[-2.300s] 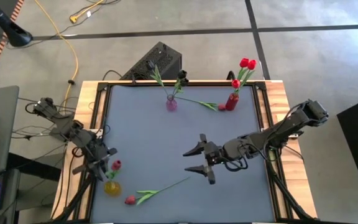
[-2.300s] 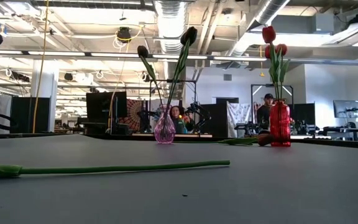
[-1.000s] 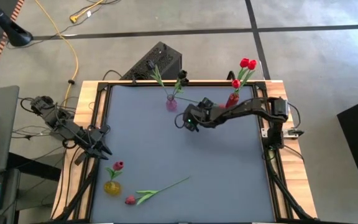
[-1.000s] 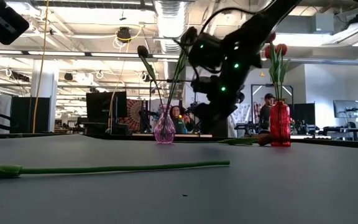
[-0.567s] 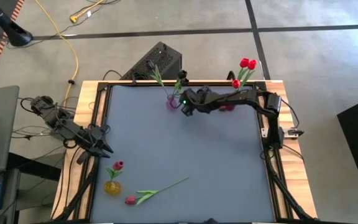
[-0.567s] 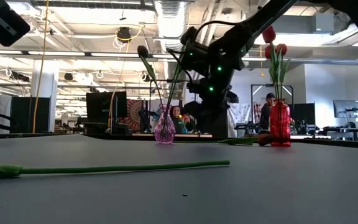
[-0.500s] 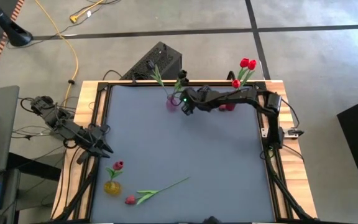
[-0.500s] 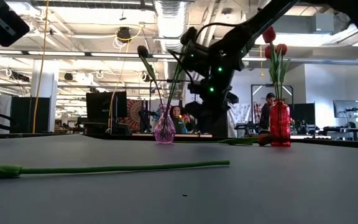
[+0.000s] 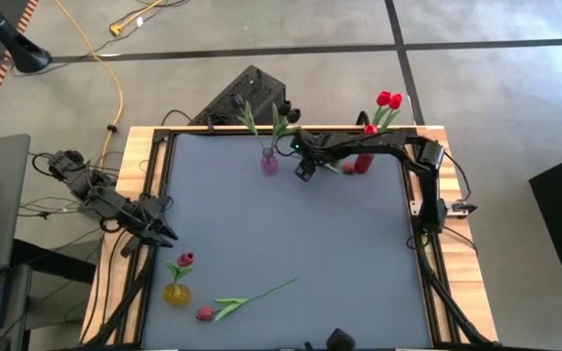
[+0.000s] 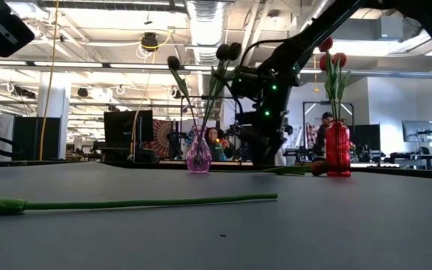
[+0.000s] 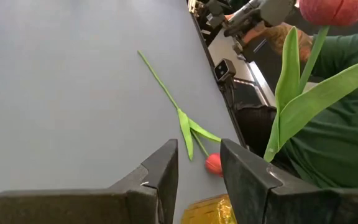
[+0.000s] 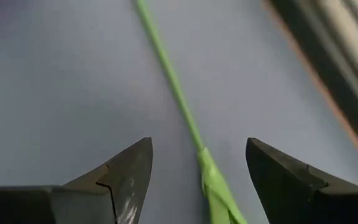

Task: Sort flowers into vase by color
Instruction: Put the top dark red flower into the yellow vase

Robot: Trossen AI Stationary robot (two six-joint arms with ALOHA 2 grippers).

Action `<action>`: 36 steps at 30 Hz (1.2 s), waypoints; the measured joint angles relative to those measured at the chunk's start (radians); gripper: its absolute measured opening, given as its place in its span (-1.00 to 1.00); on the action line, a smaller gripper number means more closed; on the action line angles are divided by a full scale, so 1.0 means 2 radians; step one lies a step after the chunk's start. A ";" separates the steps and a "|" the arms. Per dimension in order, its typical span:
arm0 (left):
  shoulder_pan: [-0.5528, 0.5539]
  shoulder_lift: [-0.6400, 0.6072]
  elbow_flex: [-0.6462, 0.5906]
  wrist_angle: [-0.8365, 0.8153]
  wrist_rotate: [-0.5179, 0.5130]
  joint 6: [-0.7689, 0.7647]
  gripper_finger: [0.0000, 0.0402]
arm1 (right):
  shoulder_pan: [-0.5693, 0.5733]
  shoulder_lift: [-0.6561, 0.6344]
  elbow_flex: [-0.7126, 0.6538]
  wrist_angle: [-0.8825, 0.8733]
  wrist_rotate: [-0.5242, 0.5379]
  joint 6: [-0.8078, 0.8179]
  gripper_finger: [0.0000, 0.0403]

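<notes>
Right gripper (image 9: 303, 170) is down at the far side of the table (image 9: 281, 244), between the pink vase (image 9: 269, 162) and the red vase (image 9: 363, 159), fingers (image 12: 124, 171) spread wide and holding nothing. Straight ahead of them in its wrist view lies a green stem (image 12: 173, 81), running between the two fingertips without touching either. That stem belongs to the red tulip (image 9: 347, 168) lying flat on the mat just beside the red vase.

The pink vase carries three dark-headed tulips (image 10: 229, 51), stems leaning apart. The red vase stands upright with red tulips (image 9: 388, 98) in it, clear in the low view too (image 10: 337, 150).

Over on the near left, the yellow vase (image 9: 176, 293) holds one pink tulip (image 9: 184, 258). Just beside it another tulip (image 9: 204, 313) lies loose on the mat, stem pointing away toward the table's middle; the left wrist view shows it well (image 11: 212, 163), leaves splayed, head close to the yellow vase (image 11: 210, 210).

Left gripper (image 9: 162, 230) waits off the table's left edge, above the wooden frame, near the yellow vase. Its fingers (image 11: 160, 177) stand narrow, a small gap between them, nothing held
</notes>
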 joint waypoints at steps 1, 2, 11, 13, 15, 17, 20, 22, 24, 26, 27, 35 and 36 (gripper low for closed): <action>0.000 0.000 0.000 0.000 0.000 -0.002 -0.47 | -0.002 0.000 0.000 -0.007 -0.010 -0.009 0.42; 0.000 0.000 0.000 0.000 0.000 -0.004 -0.47 | -0.004 0.000 0.000 -0.013 -0.013 -0.016 0.42; 0.000 0.000 0.000 0.000 0.000 -0.012 -0.47 | -0.017 0.000 0.000 -0.028 -0.010 -0.040 0.42; 0.000 0.000 0.000 0.000 0.000 -0.015 -0.47 | -0.022 0.000 0.000 -0.034 -0.018 -0.040 0.42; 0.000 0.000 0.000 0.000 0.000 -0.016 -0.47 | -0.028 0.000 0.000 -0.043 -0.032 -0.039 0.42; 0.000 0.000 0.000 0.000 0.000 -0.016 -0.47 | -0.032 0.000 0.000 -0.053 -0.041 -0.038 0.39; 0.000 0.000 0.000 0.000 0.000 -0.016 -0.47 | -0.034 0.000 0.000 -0.065 -0.050 -0.038 0.30; 0.000 0.000 0.000 0.000 0.000 -0.016 -0.47 | -0.032 0.001 0.000 -0.069 -0.051 -0.038 0.18; 0.000 0.000 0.000 0.000 0.000 -0.016 -0.47 | -0.032 0.001 0.000 -0.073 -0.056 -0.037 0.03; 0.000 0.000 0.000 0.000 0.000 -0.016 -0.47 | -0.032 0.001 0.000 -0.073 -0.069 -0.033 -0.14; 0.000 0.000 0.000 0.000 0.000 -0.016 -0.47 | -0.032 0.001 0.000 -0.073 -0.075 -0.029 -0.24; 0.000 0.000 0.000 0.000 0.000 -0.016 -0.47 | -0.022 0.001 0.000 -0.051 -0.086 -0.012 -0.90; 0.000 0.000 0.000 0.000 0.000 -0.016 -0.47 | -0.021 0.001 0.000 -0.049 -0.086 -0.010 -0.92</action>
